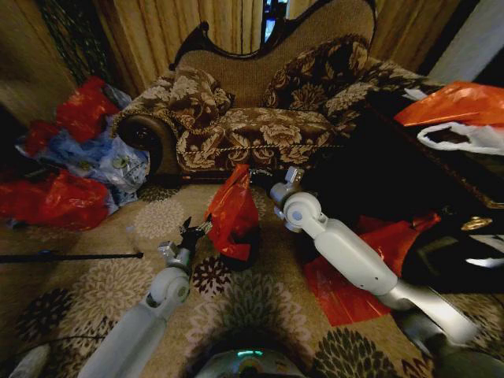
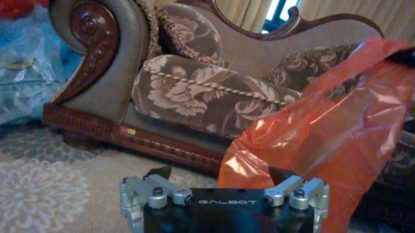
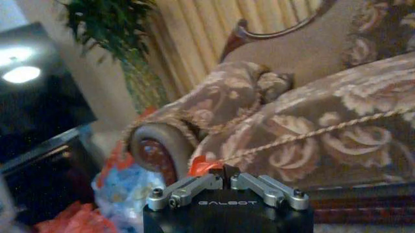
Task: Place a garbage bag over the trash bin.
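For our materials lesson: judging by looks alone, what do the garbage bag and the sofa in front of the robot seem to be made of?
The garbage bag: thin red plastic film, glossy, going by its crinkles and bright highlights.
The sofa: woven floral upholstery, matte, with cord piping; its scrolled arm and frame look like dark polished wood, though that could be a veneer.

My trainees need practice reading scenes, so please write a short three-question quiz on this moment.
1. True or false: the right gripper's fingers are shut on the garbage bag.
2. Where is the trash bin? A: on the sofa. B: on the carpet, under the raised bag. C: on the dark table.
3. Fill in: the ___ gripper is open beside the bag.
Key: 1 true; 2 B; 3 left.
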Controlling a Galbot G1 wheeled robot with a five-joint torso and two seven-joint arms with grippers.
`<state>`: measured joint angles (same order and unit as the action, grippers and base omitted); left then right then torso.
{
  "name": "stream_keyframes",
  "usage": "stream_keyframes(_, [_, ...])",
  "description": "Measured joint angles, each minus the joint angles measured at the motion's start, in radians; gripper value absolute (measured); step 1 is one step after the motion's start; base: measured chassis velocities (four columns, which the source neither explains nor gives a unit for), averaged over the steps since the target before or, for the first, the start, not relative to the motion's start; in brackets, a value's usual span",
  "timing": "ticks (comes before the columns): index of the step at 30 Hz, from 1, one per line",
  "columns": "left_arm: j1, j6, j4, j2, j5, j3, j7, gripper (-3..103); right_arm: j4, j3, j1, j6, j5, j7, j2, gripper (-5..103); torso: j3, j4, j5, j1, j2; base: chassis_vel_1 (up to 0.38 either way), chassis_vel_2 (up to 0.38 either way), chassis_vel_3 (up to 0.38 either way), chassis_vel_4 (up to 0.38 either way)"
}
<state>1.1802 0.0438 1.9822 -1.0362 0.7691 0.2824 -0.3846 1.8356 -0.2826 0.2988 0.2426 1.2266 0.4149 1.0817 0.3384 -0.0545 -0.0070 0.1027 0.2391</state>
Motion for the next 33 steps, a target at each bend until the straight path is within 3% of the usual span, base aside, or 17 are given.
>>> stream_keyframes(9, [0.003,0.001,0.002,0.001,0.001,0.002,-0.004,100,0.083,-0.007,-0.005,-0.001,-0.029,-0.047,-0.033,0,0.0,0.0,-0.0002,0.0,0.0,0.0,0.0,0.0,0.0])
stream_keyframes(11, [0.01,0.002,0.008,0.002,0.001,0.003,-0.008,100,0.049,0.006,-0.006,-0.001,-0.075,-0.108,-0.054,0,0.0,0.0002,-0.0001,0.0,0.0,0.0,0.0,0.0,0.0])
stream_keyframes(16, [0.027,0.003,0.014,0.009,0.001,0.008,-0.007,103,0.003,0.029,0.03,-0.002,-0.131,-0.178,-0.083,0,0.0,0.0,0.0001,0.0,0.0,0.0,0.0,0.0,0.0])
stream_keyframes(17, [0.03,0.002,0.014,0.01,0.001,0.008,-0.007,97,-0.02,0.039,0.053,-0.008,-0.159,-0.198,-0.086,0,0.0,0.0,-0.0001,0.0,0.0,0.0,0.0,0.0,0.0])
stream_keyframes(20, [0.029,0.001,0.013,0.013,0.001,0.007,-0.007,91,-0.041,0.05,0.08,-0.019,-0.195,-0.217,-0.086,0,0.0,0.0,0.0002,0.0,0.0,0.0,0.0,0.0,0.0])
stream_keyframes(22, [0.016,0.011,0.013,0.026,0.01,-0.002,-0.01,80,-0.05,0.065,0.113,-0.026,-0.229,-0.232,-0.086,0,0.0,-0.0001,0.0002,0.0,0.0,0.0,0.0,0.0,0.0])
stream_keyframes(26, [-0.024,0.051,0.021,0.045,0.052,-0.036,-0.027,64,-0.038,0.071,0.137,-0.031,-0.239,-0.234,-0.081,0,0.0,0.0,0.0,0.0,0.0,0.0,0.0,0.0,0.0])
stream_keyframes(29, [-0.045,0.056,0.009,0.047,0.054,-0.052,-0.026,58,-0.027,0.072,0.142,-0.034,-0.239,-0.233,-0.075,0,0.0,-0.0001,0.0,0.0,0.0,0.0,0.0,0.0,0.0])
stream_keyframes(33, [-0.077,0.059,-0.02,0.041,0.049,-0.069,-0.019,42,-0.007,0.072,0.132,-0.038,-0.228,-0.225,-0.067,0,0.0,0.0,0.0,0.0,0.0,0.0,0.0,0.0,0.0])
